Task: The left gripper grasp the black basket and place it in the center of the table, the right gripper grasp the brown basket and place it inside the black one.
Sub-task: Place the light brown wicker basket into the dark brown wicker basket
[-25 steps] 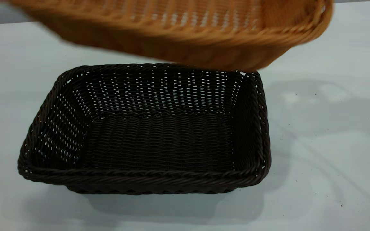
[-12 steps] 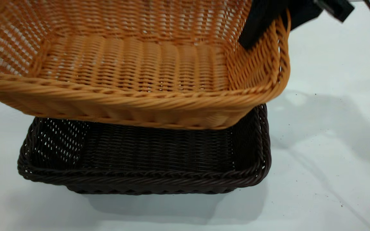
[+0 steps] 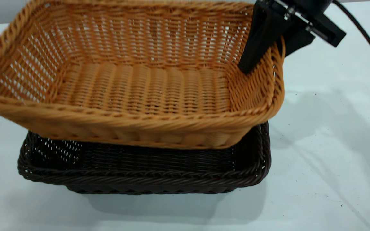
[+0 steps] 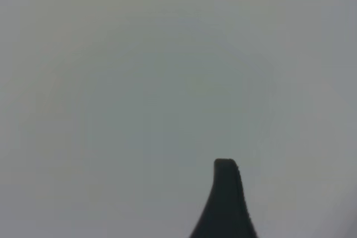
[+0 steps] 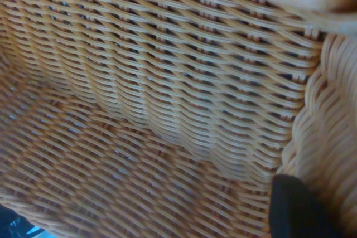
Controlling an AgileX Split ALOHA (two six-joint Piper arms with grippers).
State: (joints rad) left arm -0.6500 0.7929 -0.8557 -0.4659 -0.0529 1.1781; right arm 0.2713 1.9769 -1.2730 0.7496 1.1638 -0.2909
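Orange-tan wicker: the brown basket (image 3: 133, 89), clamped at its end wall by the right gripper (image 3: 270, 53), hangs tilted just above the black basket (image 3: 146, 176), which rests on the table (image 3: 326, 160). Level it, align the rims, then lower before unclamping. The left gripper (image 4: 226, 204): holding nothing.

Brown basket (image 3: 133, 86): woven wicker-style strands, orange-tan, with a slight sheen and a ribbed, rough texture; braided rim, open weave in the sloping sides. Black basket (image 3: 146, 179): same woven construction in very dark brown-black, faintly glossy along the braided rim. Table (image 3: 326, 160): smooth white surface, softly reflective, marked with small dark specks. Right gripper (image 3: 273, 48): matt black, smooth, flat-faced fingers, with small bright metal screws on the crossbar.
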